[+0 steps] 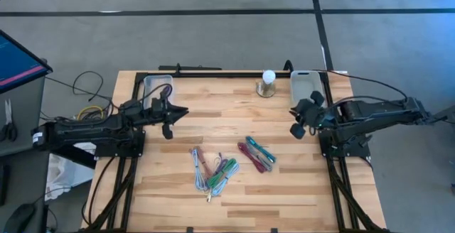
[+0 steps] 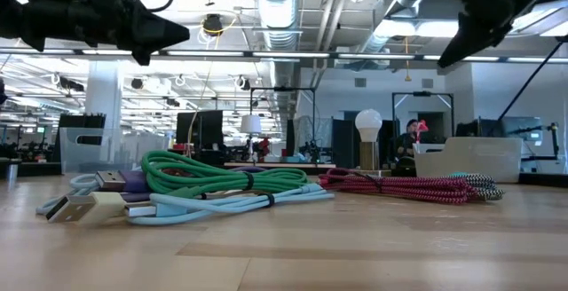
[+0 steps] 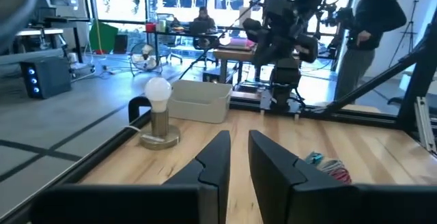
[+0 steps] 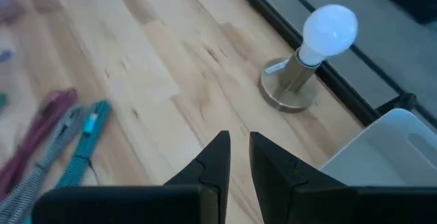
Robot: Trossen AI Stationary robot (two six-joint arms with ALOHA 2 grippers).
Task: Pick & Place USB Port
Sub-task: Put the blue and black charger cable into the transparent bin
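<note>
Both claws nearly closed, narrow gap, holding nothing, hovering off tabletop (image 1: 284, 190): left claw (image 1: 168, 116) far-left, right claw (image 1: 302, 119) far-right. USB cables (image 1: 213, 170) lie mid-tabletop between them, untouched.

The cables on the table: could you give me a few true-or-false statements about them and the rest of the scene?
1. The left gripper holds a cable. False: it holds nothing and hangs above the table.
2. A light bulb on a stand sits near the table's far edge. True.
3. Two cable bundles lie on the table: the green and blue bundle and the red and teal bundle. True.
4. The right gripper is touching the red and teal bundle. False: it hangs apart from it.
</note>
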